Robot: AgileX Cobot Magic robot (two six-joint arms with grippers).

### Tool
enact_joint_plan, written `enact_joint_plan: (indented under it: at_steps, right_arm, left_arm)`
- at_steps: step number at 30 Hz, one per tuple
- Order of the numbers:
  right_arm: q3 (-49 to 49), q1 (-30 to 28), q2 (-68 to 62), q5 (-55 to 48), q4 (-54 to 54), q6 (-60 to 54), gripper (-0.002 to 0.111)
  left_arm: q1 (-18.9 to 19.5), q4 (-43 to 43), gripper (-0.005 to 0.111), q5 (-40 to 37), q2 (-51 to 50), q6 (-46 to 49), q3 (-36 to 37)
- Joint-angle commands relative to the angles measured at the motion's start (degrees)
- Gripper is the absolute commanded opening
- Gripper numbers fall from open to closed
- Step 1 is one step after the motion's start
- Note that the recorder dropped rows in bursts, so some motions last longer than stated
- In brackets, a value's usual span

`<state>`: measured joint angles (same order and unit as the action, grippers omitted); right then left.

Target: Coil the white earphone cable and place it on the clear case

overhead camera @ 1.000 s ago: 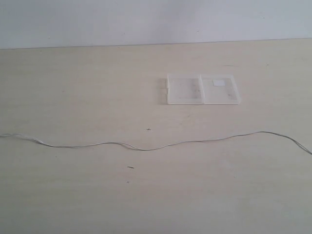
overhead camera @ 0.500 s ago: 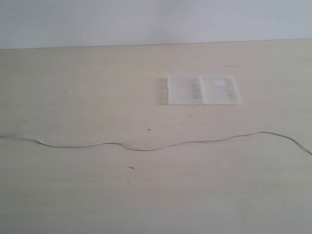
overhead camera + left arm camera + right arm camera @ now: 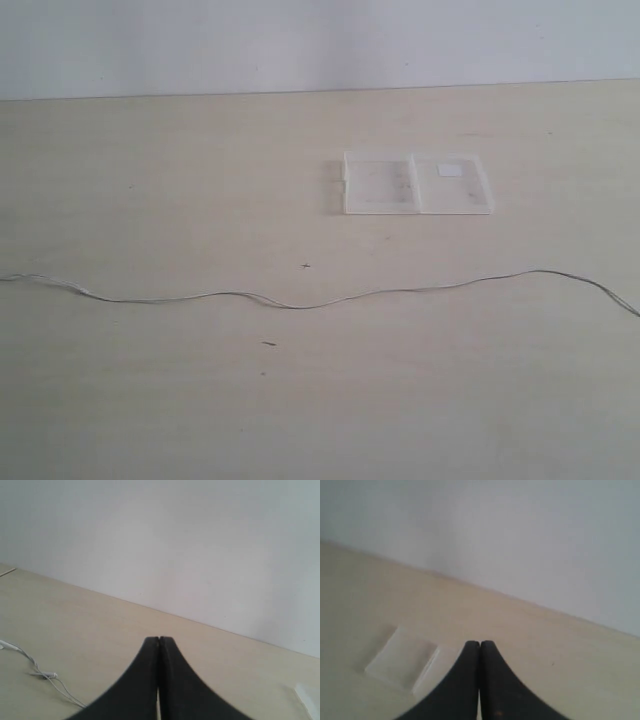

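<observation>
The white earphone cable [image 3: 300,304] lies stretched in a long wavy line across the table, running off both side edges of the exterior view. The clear case [image 3: 417,183] lies open and flat behind it, right of centre, a small white label on its right half. Neither arm shows in the exterior view. In the left wrist view my left gripper [image 3: 158,639] is shut and holds nothing, with a cable end [image 3: 46,676] on the table beside it. My right gripper [image 3: 480,643] is shut and holds nothing, the clear case [image 3: 402,657] lying beside its black fingers.
The pale wooden table [image 3: 150,180] ends at a light wall [image 3: 300,40] behind. A few tiny dark specks [image 3: 268,343] lie near the middle of the cable.
</observation>
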<state>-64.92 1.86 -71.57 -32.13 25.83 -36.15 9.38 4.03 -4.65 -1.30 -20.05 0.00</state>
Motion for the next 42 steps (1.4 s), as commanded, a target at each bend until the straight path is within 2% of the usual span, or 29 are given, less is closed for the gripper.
enact_joint_plan:
  at_steps: [1, 5, 12, 17, 21, 24, 32, 42]
  right_arm:
    - [-17.82, 0.90, -16.10, -22.90, -7.96, -2.15, 0.000]
    - [-23.62, 3.91, -25.34, -26.12, -9.71, -3.49, 0.000]
    - [-23.43, 14.77, -33.00, -32.68, -12.85, -19.99, 0.001]
    - [-23.31, 20.90, -36.41, -36.55, -12.28, -21.18, 0.008]
    - [-22.71, 24.31, -39.28, -36.53, -12.28, -24.34, 0.020]
    - [-20.39, 26.21, -40.34, -36.32, -13.79, -25.80, 0.027]
    - [-13.99, 29.50, -40.49, -25.57, -20.07, -28.63, 0.043]
    - [-13.49, 29.50, -44.52, -24.50, -17.39, -28.63, 0.043]
  left_arm:
    - [-0.37, -0.21, 0.000, -0.17, 0.21, 0.13, 0.00]
    - [-0.37, -0.21, 0.000, -0.17, 0.21, 0.13, 0.00]
    - [-0.37, -0.21, 0.000, -0.17, 0.21, 0.13, 0.00]
    - [-0.37, -0.21, 0.000, -0.17, 0.21, 0.13, 0.00]
    - [-0.37, -0.21, 0.000, -0.17, 0.21, 0.13, 0.00]
    - [-0.37, -0.21, 0.000, -0.17, 0.21, 0.13, 0.00]
    - [-0.37, -0.21, 0.000, -0.17, 0.21, 0.13, 0.00]
    - [-0.37, -0.21, 0.000, -0.17, 0.21, 0.13, 0.00]
